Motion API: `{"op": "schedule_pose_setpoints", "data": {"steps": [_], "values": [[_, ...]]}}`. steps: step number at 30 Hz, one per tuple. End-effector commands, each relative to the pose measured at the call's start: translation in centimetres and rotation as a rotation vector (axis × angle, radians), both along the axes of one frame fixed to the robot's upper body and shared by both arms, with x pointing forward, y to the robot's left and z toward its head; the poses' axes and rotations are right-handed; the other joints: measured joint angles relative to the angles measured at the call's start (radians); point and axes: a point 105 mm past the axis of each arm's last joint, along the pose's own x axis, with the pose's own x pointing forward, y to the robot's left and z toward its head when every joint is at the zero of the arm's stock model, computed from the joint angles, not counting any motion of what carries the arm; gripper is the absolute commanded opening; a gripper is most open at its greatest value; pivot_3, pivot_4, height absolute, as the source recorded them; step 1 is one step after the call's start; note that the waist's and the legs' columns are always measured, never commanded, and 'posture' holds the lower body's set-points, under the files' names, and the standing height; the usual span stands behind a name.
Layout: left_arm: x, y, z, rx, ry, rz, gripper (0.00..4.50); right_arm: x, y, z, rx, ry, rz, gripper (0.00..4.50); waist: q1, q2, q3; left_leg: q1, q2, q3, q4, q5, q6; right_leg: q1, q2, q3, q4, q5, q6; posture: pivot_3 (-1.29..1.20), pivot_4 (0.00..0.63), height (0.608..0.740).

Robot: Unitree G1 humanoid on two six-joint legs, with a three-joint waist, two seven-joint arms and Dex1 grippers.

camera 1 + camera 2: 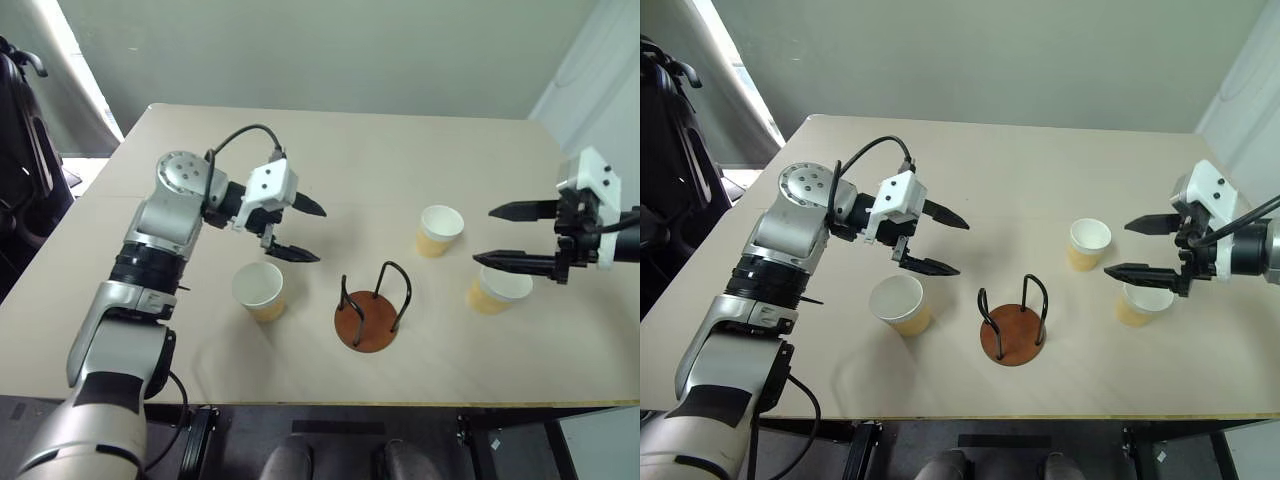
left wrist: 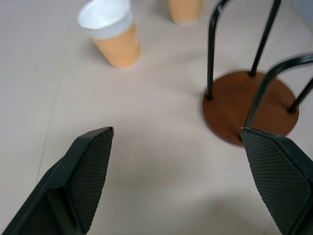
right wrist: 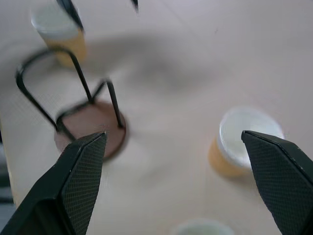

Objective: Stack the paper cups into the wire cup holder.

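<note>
On the beige table (image 1: 400, 170), the wire cup holder (image 1: 370, 312) stands empty between three upright paper cups (image 1: 260, 290), one left, two right. Left gripper (image 1: 300, 230) and right gripper (image 1: 505, 236) hover spread, holding nothing.

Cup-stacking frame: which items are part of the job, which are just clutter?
Job:
- three paper cups: left, middle, right
- wire cup holder, no cup in it
- left gripper and right gripper, both open, holding nothing

Not job:
- table
- black item beyond the table's left edge
</note>
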Motion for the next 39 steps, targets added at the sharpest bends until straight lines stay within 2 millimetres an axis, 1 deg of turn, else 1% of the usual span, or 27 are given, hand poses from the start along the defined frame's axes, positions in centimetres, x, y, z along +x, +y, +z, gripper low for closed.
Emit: {"op": "schedule_pose_setpoints", "data": {"steps": [1,6,11,16,19,23,29,32,36,39], "values": [[-0.8,-0.7,2.7,-0.083,-0.023,-0.032,4.44,-0.7,-0.7,0.5,-0.066,-0.025,0.004,4.50,0.000,0.000,0.000,0.000,0.000,0.000,0.000,0.000,0.000,0.000,0.000,0.000,0.000,0.000,0.000,0.00,0.150,0.740],[-1.0,-1.0,2.6,-0.092,-0.004,-0.034,4.44,-1.8,-1.3,-0.4,-0.129,0.007,0.005,4.50,0.000,0.000,0.000,0.000,0.000,0.000,0.000,0.000,0.000,0.000,0.000,0.001,0.000,0.000,0.000,0.00,0.150,0.740],[-1.0,-1.4,2.4,-0.095,0.003,-0.037,4.44,-2.4,-1.9,-2.5,-0.214,0.045,0.002,4.50,0.000,0.000,0.000,0.000,0.000,0.000,0.000,0.000,0.000,0.001,0.000,0.001,0.000,0.000,0.000,0.00,0.150,0.740],[-1.0,-1.7,2.5,-0.101,-0.001,-0.047,4.44,-1.9,-3.5,-5.1,-0.342,0.052,-0.024,4.50,-0.001,0.000,0.000,0.000,0.000,0.000,0.001,0.000,0.000,0.001,0.000,0.001,0.000,0.000,0.000,0.00,0.150,0.740],[-1.0,-1.6,2.6,-0.102,0.000,-0.045,4.44,-1.5,-4.0,-5.7,-0.362,0.045,-0.029,4.50,-0.001,0.000,0.000,0.000,0.000,0.000,0.001,0.000,0.001,0.001,0.000,0.001,0.000,0.000,0.001,0.00,0.150,0.740],[-1.1,-1.5,2.7,-0.101,0.001,-0.042,4.44,-1.1,-4.1,-6.6,-0.394,0.048,-0.019,4.50,-0.001,0.000,0.000,0.000,0.000,0.001,0.002,0.000,0.001,0.001,0.000,0.001,0.000,0.000,0.001,0.00,0.150,0.740],[-1.2,-1.4,2.6,-0.097,0.004,-0.038,4.44,-0.4,-3.4,-7.7,-0.403,0.052,0.010,4.50,-0.001,0.000,0.000,0.000,0.000,0.001,0.002,-0.001,0.001,0.001,0.000,0.001,0.000,0.000,0.001,0.00,0.150,0.740],[-1.2,-1.3,2.6,-0.095,0.005,-0.035,4.50,-0.3,-3.1,-8.0,-0.407,0.047,0.025,3.91,-0.001,0.000,0.000,0.000,0.000,0.001,0.002,-0.001,0.001,0.001,0.000,0.001,0.000,0.000,0.001,0.00,0.150,0.740],[-1.2,-1.3,2.4,-0.090,0.006,-0.031,4.50,-0.3,-2.6,-8.1,-0.407,0.046,0.042,2.49,-0.001,0.000,0.000,0.000,0.001,0.000,0.002,-0.001,0.001,0.001,0.000,0.001,0.000,0.000,0.001,0.00,0.150,0.740],[-1.2,-1.2,2.3,-0.087,0.005,-0.029,4.50,-0.3,-2.5,-8.1,-0.406,0.045,0.049,1.34,-0.001,0.000,0.000,0.000,0.001,0.000,0.002,-0.001,0.001,0.001,0.000,0.001,0.000,0.000,0.001,0.00,0.150,0.740]]}}
